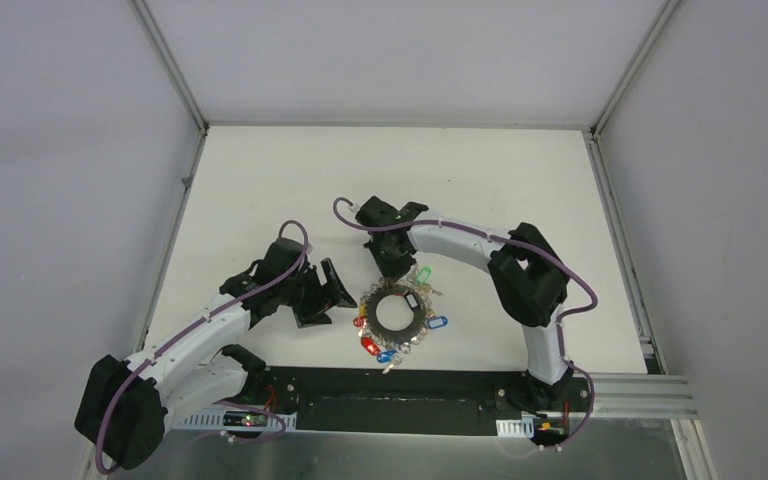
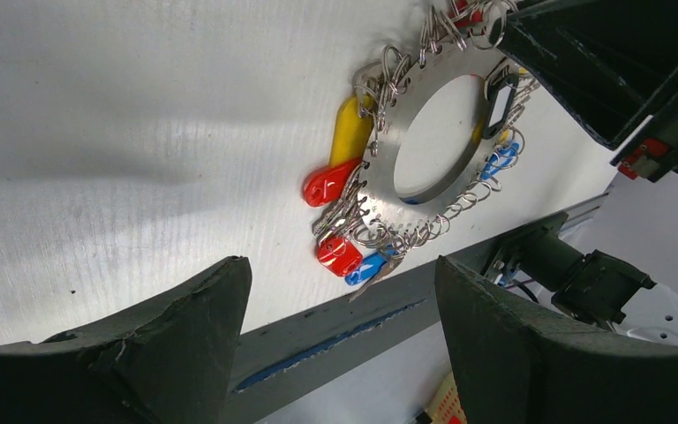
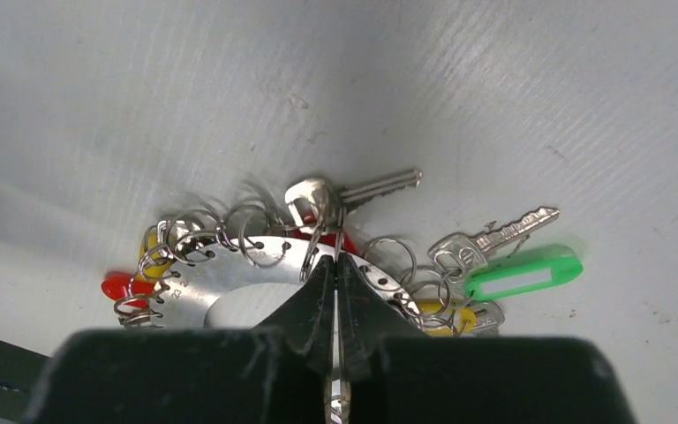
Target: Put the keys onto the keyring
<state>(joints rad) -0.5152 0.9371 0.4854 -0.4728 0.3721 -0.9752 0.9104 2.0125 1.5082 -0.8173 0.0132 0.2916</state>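
Flat on the white table (image 1: 260, 180), just beyond the black strip (image 1: 400, 405) along its near edge, lies the keyring (image 2: 380, 177): a silver-grey metal disc with a round hole, its pierced rim fringed with wire loops, small keys and plastic tags.

At the keyring's far rim the right gripper (image 3: 335, 263) has its fingers pressed tight together, tips meeting at the disc's edge among the loops. Whether they nip one of those loops cannot be told. A silver key (image 3: 353, 190) lies just beyond the tips, pointing away from the keyring. Further round the rim lie a second silver key (image 3: 494, 237) and a green tag (image 3: 523, 274) whose white label strip is blank. Small marks stamped on the disc are too fine to read.

Beside the keyring's left edge, apart from it, the left gripper (image 1: 328, 303) stands with its jaws spread wide and nothing between them. On that side of the keyring hang a yellow tag (image 2: 350, 132), two red tags (image 2: 327, 184) and a blue tag (image 2: 366, 268). A black tag (image 2: 499, 102) with a blank white insert lies across the opposite rim.
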